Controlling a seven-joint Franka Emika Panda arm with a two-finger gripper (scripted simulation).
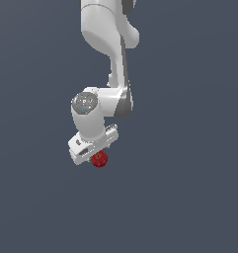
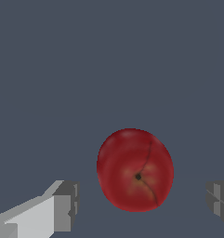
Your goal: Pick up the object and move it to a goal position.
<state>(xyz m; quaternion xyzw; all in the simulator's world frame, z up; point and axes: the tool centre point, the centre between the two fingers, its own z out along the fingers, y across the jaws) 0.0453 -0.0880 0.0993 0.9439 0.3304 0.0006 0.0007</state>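
**A:** The object (image 1: pixel 99 159), where is it?

**B:** In the exterior view it is a small, dark red, glossy ball sitting directly under the white gripper (image 1: pixel 93 157), at the lower edge of the hand and partly covered by it. All around is a plain slate-grey ground.

**A:** And from the wrist?

**B:** There the object (image 2: pixel 135 170) looks like an apple: roundish, with a dark dot at its centre, a yellowish patch around the dot and a thin dark line curving across the skin. It lies between the two grey fingertips (image 2: pixel 66 206), with grey ground showing on each side of it.

**A:** So the gripper (image 2: pixel 141 204) is not pinching it?

**B:** No. The jaws are spread wide, and neither pad touches the fruit.

**A:** Any writing, brand or label?

**B:** None I can read. The round grey cap on the wrist joint (image 1: pixel 85 103) carries a few tiny coloured marks, green and bluish, too small to make out.

**A:** The arm itself?

**B:** The arm (image 1: pixel 106 37) is white and comes down from the top of the exterior view.
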